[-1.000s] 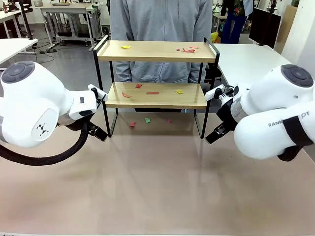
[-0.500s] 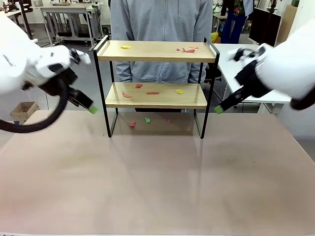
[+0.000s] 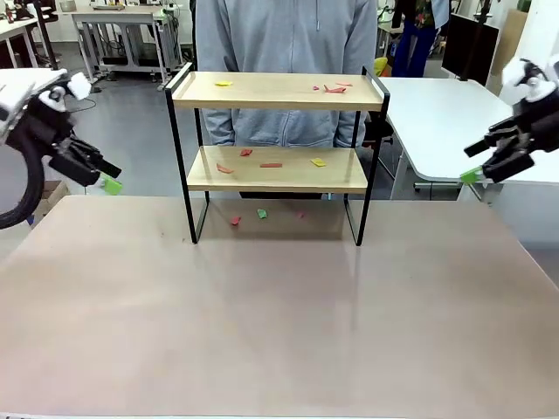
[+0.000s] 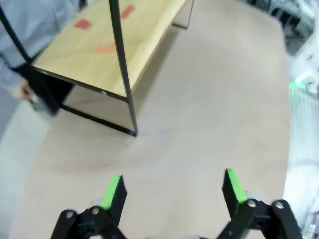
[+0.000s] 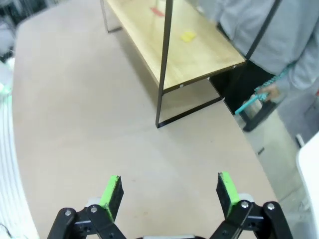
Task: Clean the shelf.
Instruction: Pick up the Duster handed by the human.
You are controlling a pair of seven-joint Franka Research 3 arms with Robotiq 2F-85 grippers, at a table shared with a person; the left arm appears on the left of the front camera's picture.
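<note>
Shelf (image 3: 278, 91), stiff and likely light but easy to tip, best taken by black side frame (image 3: 178, 140); left gripper (image 3: 110, 176) and right gripper (image 3: 472, 164) wide open, empty.

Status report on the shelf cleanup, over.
Left pincer open, empty. Right pincer open, empty. Shelf littered with coloured scraps, both boards. Person standing close behind.

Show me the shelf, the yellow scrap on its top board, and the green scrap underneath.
shelf (image 3: 278, 182), front view, bare front of lower board
yellow scrap (image 3: 224, 84), front view, its middle
green scrap (image 3: 261, 213), front view, its middle
</note>
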